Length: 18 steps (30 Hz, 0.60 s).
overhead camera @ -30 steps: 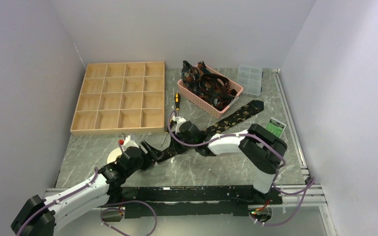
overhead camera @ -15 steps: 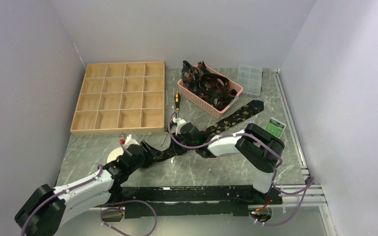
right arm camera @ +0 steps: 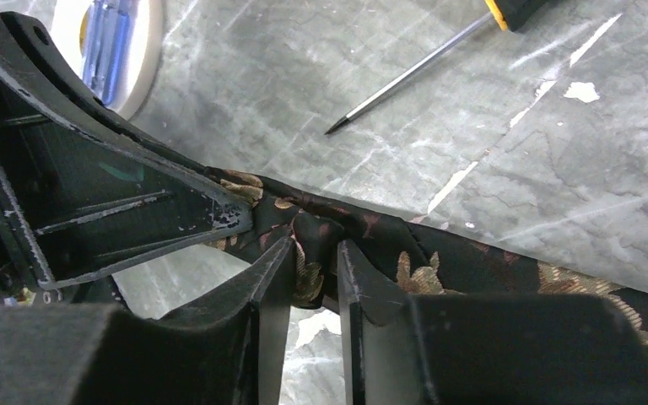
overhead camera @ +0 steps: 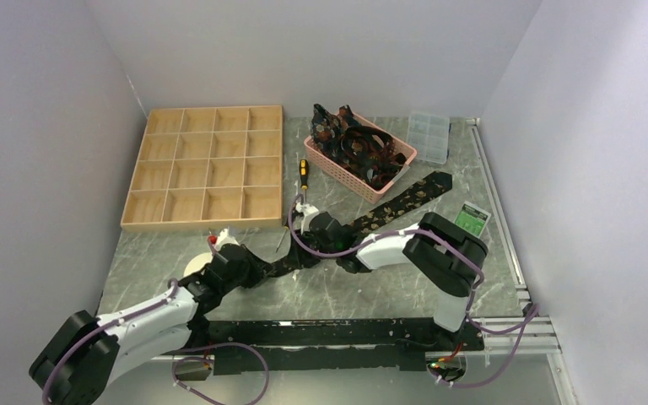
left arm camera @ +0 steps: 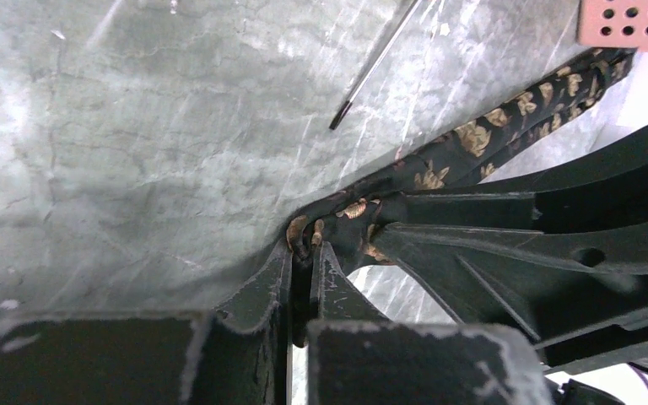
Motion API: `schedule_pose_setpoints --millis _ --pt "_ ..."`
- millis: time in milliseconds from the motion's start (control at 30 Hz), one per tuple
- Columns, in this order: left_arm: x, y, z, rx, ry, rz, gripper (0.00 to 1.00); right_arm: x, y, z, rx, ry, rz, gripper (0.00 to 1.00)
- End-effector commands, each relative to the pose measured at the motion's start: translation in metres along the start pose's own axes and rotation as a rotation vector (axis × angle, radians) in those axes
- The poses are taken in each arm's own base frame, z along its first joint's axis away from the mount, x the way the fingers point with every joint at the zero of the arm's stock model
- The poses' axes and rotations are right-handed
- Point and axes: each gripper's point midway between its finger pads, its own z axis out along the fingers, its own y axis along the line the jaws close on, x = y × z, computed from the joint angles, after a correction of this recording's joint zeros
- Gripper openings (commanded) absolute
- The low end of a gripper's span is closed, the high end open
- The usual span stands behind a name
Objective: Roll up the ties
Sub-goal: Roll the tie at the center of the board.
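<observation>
Toward the front middle of the grey marbled table [overhead camera: 346,287], found one black tie [overhead camera: 396,205] with tan-gold flowers, laid flat in a slanted line. Traced its broader part up to the right, near the pink basket [overhead camera: 337,171], and its narrow end down to the left, where both arms met. Saw the left fingers [left arm camera: 280,274] pressed almost together, low against the table, with a small fold of the narrow end pinched between the tips. Saw the right fingers [right arm camera: 277,270] just beside them from the opposite side, opening slightly around a bunched fold of the same tie, with cloth filling the narrow space between the two fingers. Could not tell whether the two pairs of fingertips touched each other. Noticed other dark ties [overhead camera: 356,145] with reddish patterns heaped in the basket at the back. Noted a screwdriver [overhead camera: 304,175] with a yellow and black handle lying left of the basket, with its thin shaft pointed toward the fingers and its tip near the tie but apart from it. Noted also a wooden tray [overhead camera: 211,224] of many compartments at the back left, a clear plastic box [overhead camera: 429,137] behind the basket on the right, a green card [overhead camera: 472,218] near the right edge, and a white tape roll [overhead camera: 192,268] partly hidden beside the left wrist.
</observation>
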Motion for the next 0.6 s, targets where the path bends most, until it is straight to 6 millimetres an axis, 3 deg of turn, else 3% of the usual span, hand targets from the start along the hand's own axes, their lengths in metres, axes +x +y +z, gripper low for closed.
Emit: schedule_pose_setpoints --millis 0,100,233,400,567 --pt "0.006 0.032 -0.011 -0.149 0.042 0.088 0.03 -0.008 0.000 -0.008 0.020 -0.034 0.004 0.39" --pt "-0.003 0.034 -0.020 -0.202 0.021 0.124 0.03 -0.022 0.003 -0.019 0.044 -0.076 0.016 0.54" --pt "-0.017 0.039 -0.035 -0.336 0.007 0.179 0.03 -0.041 -0.001 -0.040 0.118 -0.146 0.018 0.59" --pt "-0.030 0.041 -0.043 -0.476 0.010 0.239 0.03 -0.062 -0.044 -0.064 0.316 -0.266 0.031 0.53" --pt "-0.042 0.039 -0.044 -0.575 0.008 0.310 0.03 -0.080 -0.092 -0.062 0.460 -0.317 0.081 0.45"
